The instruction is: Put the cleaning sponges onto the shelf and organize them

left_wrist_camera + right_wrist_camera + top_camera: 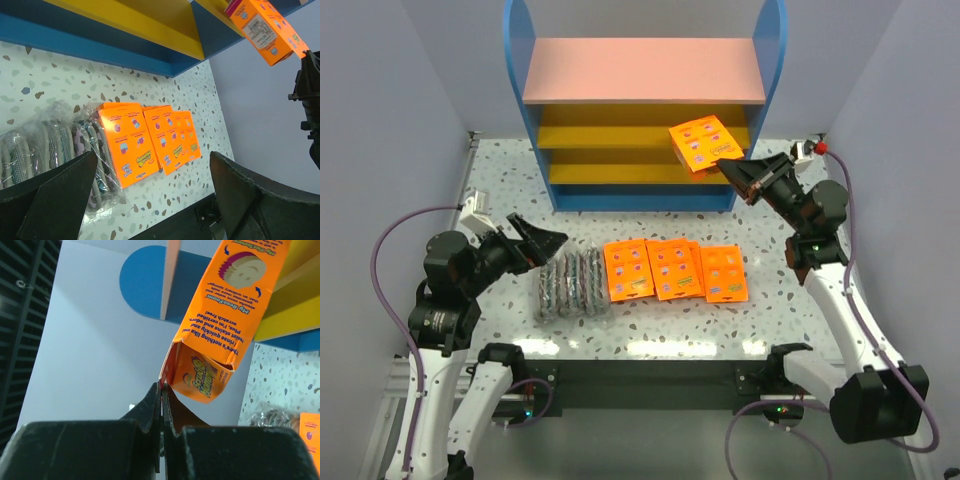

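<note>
At the right end of the blue-sided shelf (pixel 516 90), the right gripper (pixel 732 172), jaws pinched shut on a corner of an orange sponge packet (pixel 703 143), holds it tilted before the yellow boards (pixel 610 136), while the left gripper (pixel 542 240) gapes wide and empty beside bagged scrub pads (pixel 570 283).

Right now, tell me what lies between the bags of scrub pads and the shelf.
Only bare speckled table, as the top view shows; the orange packets lie to the right of the bags.
</note>
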{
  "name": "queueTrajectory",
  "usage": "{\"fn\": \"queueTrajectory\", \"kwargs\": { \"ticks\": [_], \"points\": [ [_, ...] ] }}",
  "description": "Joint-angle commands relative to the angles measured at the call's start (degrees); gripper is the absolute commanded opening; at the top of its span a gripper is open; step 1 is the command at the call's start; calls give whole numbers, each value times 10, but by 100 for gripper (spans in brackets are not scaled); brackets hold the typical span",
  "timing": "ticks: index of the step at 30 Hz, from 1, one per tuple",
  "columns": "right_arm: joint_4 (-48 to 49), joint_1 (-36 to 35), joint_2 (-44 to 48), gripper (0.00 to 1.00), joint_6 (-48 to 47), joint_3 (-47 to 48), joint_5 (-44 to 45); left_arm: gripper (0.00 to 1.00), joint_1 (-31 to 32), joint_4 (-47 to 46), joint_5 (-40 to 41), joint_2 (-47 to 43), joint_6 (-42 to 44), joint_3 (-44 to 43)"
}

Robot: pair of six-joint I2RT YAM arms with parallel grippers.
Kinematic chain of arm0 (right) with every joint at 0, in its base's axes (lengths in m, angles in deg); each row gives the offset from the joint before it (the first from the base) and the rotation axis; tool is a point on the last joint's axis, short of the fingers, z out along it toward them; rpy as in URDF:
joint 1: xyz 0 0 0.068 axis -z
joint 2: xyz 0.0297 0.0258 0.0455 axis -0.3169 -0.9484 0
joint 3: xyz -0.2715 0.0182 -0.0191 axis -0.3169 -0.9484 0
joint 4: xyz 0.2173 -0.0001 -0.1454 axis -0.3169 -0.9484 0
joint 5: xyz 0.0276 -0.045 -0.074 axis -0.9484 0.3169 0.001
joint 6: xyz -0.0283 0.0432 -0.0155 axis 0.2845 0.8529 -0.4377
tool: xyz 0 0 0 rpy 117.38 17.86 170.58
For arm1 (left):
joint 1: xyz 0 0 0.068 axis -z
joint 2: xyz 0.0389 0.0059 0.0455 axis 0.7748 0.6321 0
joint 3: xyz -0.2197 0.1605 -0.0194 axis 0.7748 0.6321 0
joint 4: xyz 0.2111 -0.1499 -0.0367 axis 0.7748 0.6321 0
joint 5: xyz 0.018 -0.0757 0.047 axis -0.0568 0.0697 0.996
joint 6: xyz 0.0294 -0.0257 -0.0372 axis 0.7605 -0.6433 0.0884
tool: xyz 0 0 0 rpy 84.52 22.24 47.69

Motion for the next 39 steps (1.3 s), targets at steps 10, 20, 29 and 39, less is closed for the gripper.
{"fn": "queueTrajectory", "kwargs": {
  "ticks": [10,20,29,39],
  "points": [
    [76,1,-95,0,-12,42,62,100,5,-13,-12,5,1,-15],
    [-43,-13,-127,0,-27,82,163,100,5,-4,-6,4,9,-18],
    [-47,-46,-171,0,3,98,232,100,4,-7,-6,7,11,-17],
    [-55,-69,-220,0,21,138,288,100,4,4,0,-4,10,-18]
  ]
}}
